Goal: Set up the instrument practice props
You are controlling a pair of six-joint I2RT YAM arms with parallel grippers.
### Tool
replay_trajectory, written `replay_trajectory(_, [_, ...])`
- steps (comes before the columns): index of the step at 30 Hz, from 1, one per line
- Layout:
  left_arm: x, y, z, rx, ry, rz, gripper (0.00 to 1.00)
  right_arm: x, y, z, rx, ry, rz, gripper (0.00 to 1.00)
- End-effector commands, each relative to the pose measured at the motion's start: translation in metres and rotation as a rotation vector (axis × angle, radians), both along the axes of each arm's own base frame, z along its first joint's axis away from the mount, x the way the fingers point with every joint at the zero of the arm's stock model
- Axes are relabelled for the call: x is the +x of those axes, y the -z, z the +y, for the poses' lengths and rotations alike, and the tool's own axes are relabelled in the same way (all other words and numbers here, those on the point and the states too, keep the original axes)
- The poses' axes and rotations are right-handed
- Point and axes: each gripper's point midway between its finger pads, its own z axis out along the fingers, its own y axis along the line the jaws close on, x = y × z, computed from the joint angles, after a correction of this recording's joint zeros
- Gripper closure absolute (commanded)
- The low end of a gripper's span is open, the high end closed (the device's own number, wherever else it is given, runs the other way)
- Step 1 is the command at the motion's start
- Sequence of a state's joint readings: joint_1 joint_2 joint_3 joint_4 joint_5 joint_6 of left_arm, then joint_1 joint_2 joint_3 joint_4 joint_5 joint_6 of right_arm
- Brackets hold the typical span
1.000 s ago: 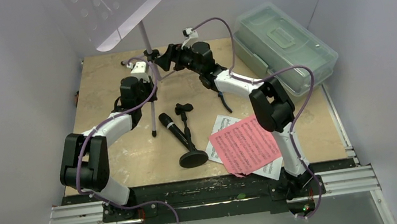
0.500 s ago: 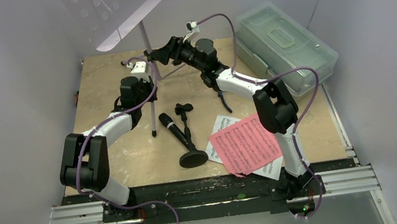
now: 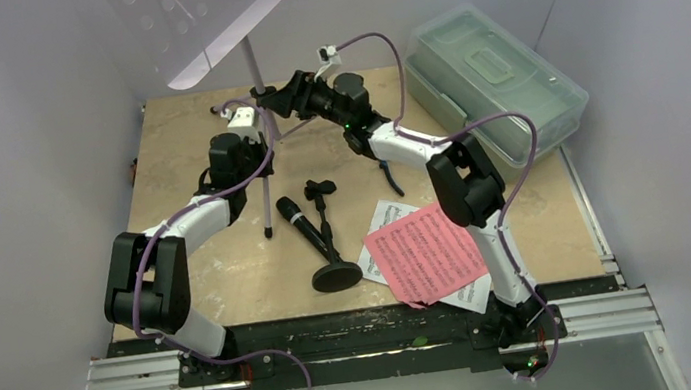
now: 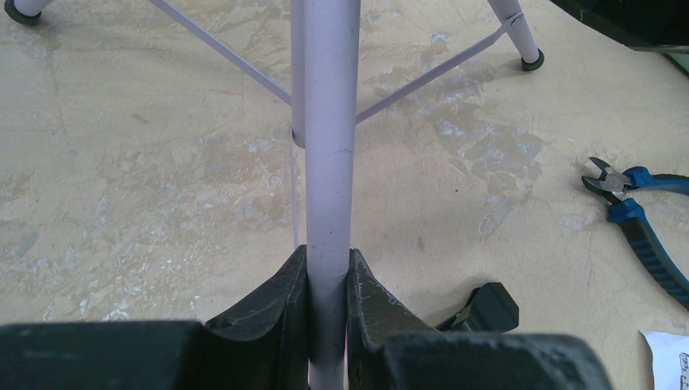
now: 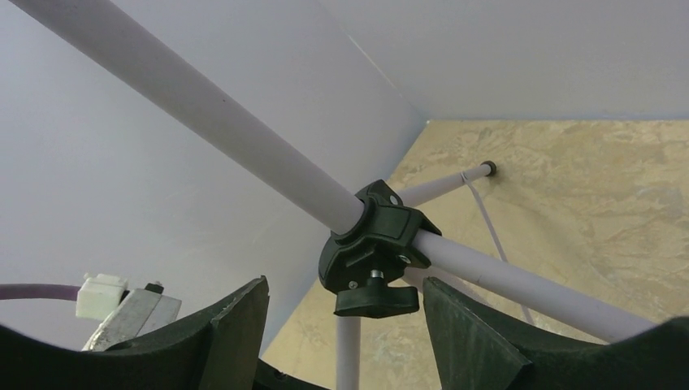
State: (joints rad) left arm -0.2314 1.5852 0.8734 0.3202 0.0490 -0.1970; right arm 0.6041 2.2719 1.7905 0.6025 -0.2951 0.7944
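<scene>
The lavender music stand (image 3: 251, 66) stands at the back of the table, its hole-punched tray (image 3: 197, 13) tilted high. My left gripper (image 4: 327, 256) is shut on one of the stand's tripod legs. My right gripper (image 5: 345, 283) is open, one finger on either side of the black clamp knob (image 5: 376, 301) on the pole, touching nothing. In the top view that right gripper (image 3: 270, 94) is at the clamp. The black microphone (image 3: 297, 224) and the short mic stand (image 3: 333, 257) lie on the table. Pink sheets (image 3: 427, 252) lie over white ones (image 3: 380, 223).
Blue-handled pliers (image 3: 390, 177) lie under the right forearm and show at the right of the left wrist view (image 4: 642, 219). A clear lidded plastic box (image 3: 493, 85) sits at the back right. Grey walls close in on the table at the back and on both sides.
My right gripper has edged left onto the stand's clamp and its jaws have narrowed a little. The left arm and the things on the table have not moved.
</scene>
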Motion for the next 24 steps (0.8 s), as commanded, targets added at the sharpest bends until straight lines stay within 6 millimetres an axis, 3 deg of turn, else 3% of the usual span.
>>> replay_trajectory(1, [-0.014, 0.024, 0.001, -0.015, -0.019, 0.125, 1.0, -0.008, -0.029, 0.006, 0.04, -0.03, -0.061, 0.29])
replay_trajectory(4, [-0.014, 0.024, 0.002, -0.012, -0.02, 0.124, 1.0, -0.008, -0.029, 0.006, 0.025, -0.027, -0.073, 0.38])
replay_trajectory(9, [-0.014, 0.024, 0.004, -0.005, -0.024, 0.123, 1.0, -0.003, -0.026, -0.004, -0.056, 0.049, -0.095, 0.24])
replay_trajectory(13, [-0.014, 0.024, 0.002, -0.011, -0.019, 0.125, 1.0, -0.004, -0.032, -0.014, -0.107, 0.097, -0.127, 0.18])
replay_trajectory(20, [-0.013, 0.027, 0.001, -0.011, -0.019, 0.132, 1.0, -0.021, -0.06, -0.012, -0.12, 0.085, -0.21, 0.21])
replay_trajectory(24, [-0.013, 0.027, 0.002, -0.009, -0.019, 0.131, 1.0, -0.024, -0.066, -0.008, -0.12, 0.081, -0.233, 0.25])
